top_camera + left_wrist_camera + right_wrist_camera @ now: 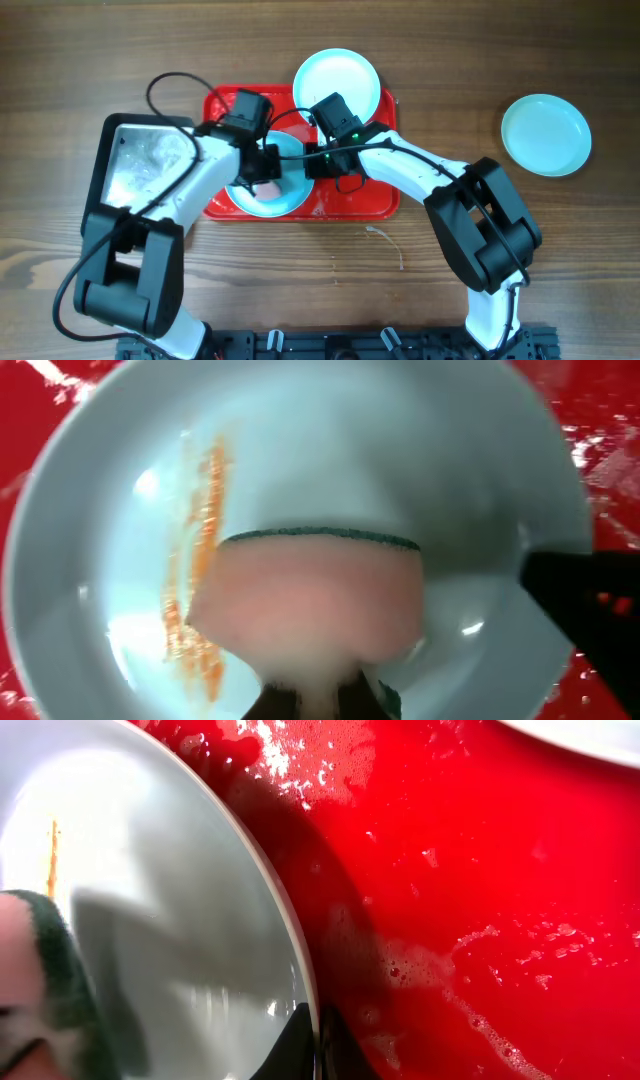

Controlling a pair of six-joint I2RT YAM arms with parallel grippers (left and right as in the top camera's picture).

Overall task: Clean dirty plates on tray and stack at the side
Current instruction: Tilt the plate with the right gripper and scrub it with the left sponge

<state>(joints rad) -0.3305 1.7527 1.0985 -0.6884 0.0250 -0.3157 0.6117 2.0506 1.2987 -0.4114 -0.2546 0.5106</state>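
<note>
Squeezing a soft pink sponge (310, 610) with a green scrubby edge in the left hand (263, 170), closed tight on it. Pressing that sponge down on a round pale turquoise plate (330, 450) lying in the big red plastic tray (365, 200), just beside an orange smear (200, 550). Pinching this plate's right rim with the right hand (315, 1045). Showing a second turquoise plate (337, 85) on the tray's far edge and a third turquoise plate (545, 134) well apart on the brown wooden tabletop (420, 300).
</note>
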